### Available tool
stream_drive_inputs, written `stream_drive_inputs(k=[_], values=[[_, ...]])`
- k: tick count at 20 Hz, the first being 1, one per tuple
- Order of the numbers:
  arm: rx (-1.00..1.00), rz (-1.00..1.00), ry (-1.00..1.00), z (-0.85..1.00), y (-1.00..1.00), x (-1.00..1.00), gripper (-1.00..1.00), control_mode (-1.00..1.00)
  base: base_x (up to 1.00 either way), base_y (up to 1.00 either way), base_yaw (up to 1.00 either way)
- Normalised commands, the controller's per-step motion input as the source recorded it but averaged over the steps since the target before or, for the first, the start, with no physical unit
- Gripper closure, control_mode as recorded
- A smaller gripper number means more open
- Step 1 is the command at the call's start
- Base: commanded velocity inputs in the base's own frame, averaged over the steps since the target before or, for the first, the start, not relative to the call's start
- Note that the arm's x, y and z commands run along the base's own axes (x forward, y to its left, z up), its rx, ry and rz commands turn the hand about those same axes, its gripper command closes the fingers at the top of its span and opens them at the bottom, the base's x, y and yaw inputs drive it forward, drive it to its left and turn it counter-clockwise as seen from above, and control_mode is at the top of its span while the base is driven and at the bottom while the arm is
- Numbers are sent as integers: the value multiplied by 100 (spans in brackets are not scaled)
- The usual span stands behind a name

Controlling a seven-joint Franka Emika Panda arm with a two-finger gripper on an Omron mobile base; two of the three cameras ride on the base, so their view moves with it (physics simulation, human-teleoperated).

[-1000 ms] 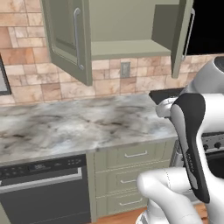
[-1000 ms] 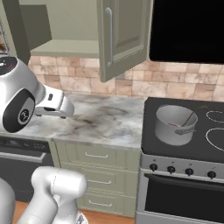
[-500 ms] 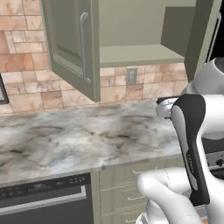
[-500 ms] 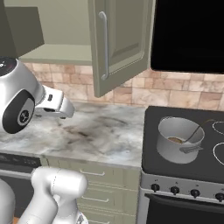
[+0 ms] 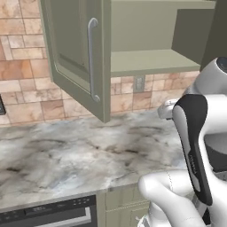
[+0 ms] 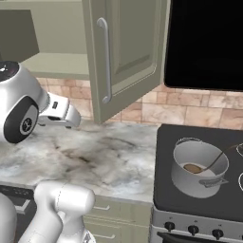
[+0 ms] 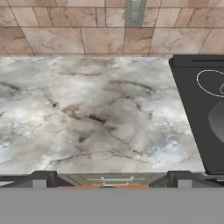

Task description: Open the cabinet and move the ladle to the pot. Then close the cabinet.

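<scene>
The sage-green cabinet [image 5: 150,62] hangs open, both doors swung out and its shelf bare. Its left door [image 5: 75,53] and right door [image 6: 128,52] each carry a silver bar handle [image 6: 105,61]. On the black stove stands the grey pot [image 6: 199,172]. The ladle [image 6: 213,160] rests in it, bowl down and thin handle leaning over the right rim. My gripper [image 7: 112,178] hovers above the marble counter, left of the stove. It is open, its two dark fingertips [image 7: 43,177] wide apart with nothing between them.
The marble counter [image 6: 109,156] runs from the left up to the black stove [image 6: 166,142]. A dark microwave [image 6: 204,42] hangs over the stove. A wall outlet [image 7: 133,11] sits in the tile backsplash. Green drawers [image 6: 111,209] and a dishwasher [image 5: 48,213] lie under the counter.
The whole picture has shifted and grown: the base has driven closer to the counter and cabinet. The ladle stays in the pot and the doors stay open.
</scene>
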Motion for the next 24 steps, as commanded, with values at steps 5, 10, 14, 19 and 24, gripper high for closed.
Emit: stream_drive_inputs(k=[5, 10, 14, 19, 24], values=[[0, 0, 0, 0, 0, 0, -100, 100, 47, 28, 0], [0, 0, -1, 3, 25, -1, -100, -100, 5, 6, 0], [0, 0, -20, 26, 56, -62, -100, -100, 0, 0, 0], [0, 0, -31, 54, 16, -86, -100, -100, 0, 0, 0], [0, 0, -20, 49, -58, -47, -100, -100, 0, 0, 0]])
